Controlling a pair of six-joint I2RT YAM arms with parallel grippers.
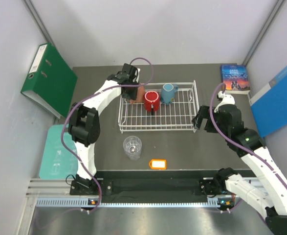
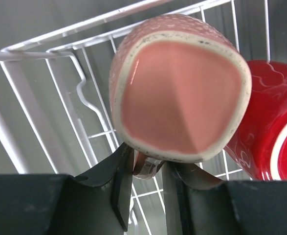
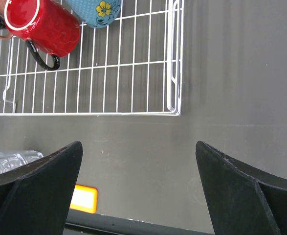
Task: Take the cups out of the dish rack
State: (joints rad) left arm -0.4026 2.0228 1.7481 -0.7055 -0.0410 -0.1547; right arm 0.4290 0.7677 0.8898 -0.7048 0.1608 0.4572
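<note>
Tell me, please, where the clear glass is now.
In the top view the clear glass stands on the dark table, outside the dish rack, just before the left of its near rail, near an orange tag.

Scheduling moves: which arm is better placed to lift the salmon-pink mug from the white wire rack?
Left. The left claw grips the handle of the salmon-pink ceramic mug inside the white wire dish rack; the right claw hangs open outside it.

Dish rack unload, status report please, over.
Left gripper shut on pink mug, left end of dish rack. Right gripper open over table. Red mug, blue mug in rack; glass tumbler out. Red mug crowds pink one.
</note>
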